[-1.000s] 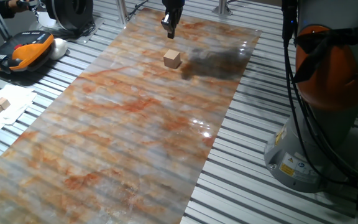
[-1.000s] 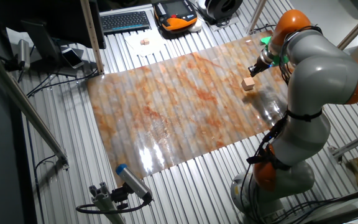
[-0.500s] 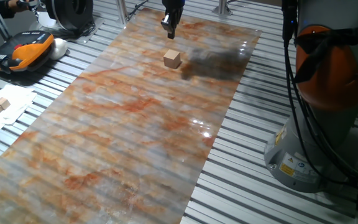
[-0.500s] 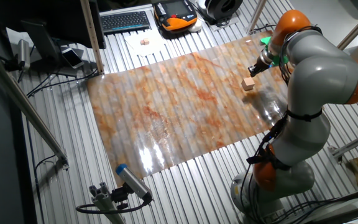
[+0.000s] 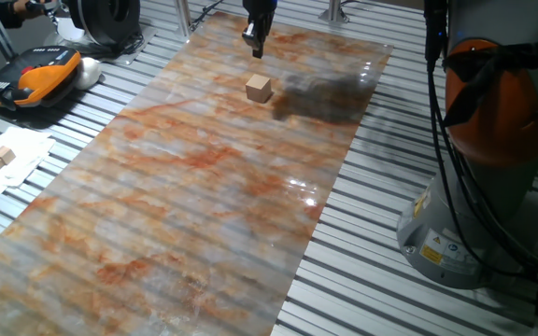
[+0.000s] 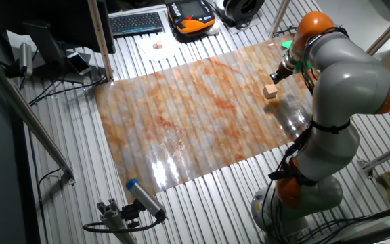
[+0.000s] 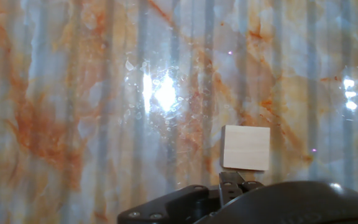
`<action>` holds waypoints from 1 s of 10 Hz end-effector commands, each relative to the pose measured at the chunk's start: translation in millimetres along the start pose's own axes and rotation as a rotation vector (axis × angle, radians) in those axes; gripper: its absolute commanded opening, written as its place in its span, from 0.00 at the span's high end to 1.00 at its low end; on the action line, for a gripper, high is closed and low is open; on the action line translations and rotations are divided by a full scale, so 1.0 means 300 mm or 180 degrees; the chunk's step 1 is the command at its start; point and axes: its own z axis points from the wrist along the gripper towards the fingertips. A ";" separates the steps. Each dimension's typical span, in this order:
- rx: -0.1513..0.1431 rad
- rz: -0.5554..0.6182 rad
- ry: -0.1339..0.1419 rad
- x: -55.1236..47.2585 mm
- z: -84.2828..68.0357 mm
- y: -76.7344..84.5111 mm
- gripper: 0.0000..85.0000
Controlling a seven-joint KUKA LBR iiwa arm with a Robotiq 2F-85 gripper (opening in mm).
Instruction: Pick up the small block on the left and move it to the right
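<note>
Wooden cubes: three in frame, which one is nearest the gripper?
The lone small block on the marbled sheet, just below the gripper. The pair of smaller cubes sits on white paper off the sheet, far away.

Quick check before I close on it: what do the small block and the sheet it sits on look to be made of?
The small block looks like plain unfinished wood: pale tan, matte, with faint horizontal grain lines in the hand view. The sheet looks like a glossy marble-print plastic or laminate, orange and grey veining with bright glare spots; its surface ripples over the slats beneath, so probably thin rather than stone.
</note>
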 end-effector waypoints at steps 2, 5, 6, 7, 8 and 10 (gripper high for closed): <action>0.0015 -0.0017 0.0024 0.003 -0.004 -0.003 1.00; 0.0039 0.0021 0.0029 0.004 -0.004 -0.003 1.00; 0.0044 0.0026 0.0020 0.005 -0.004 -0.004 1.00; 0.0050 0.0031 0.0015 0.003 -0.004 -0.003 1.00; 0.0075 0.0041 0.0011 0.002 -0.003 -0.002 1.00; 0.0027 0.0045 -0.0015 0.005 0.009 0.001 1.00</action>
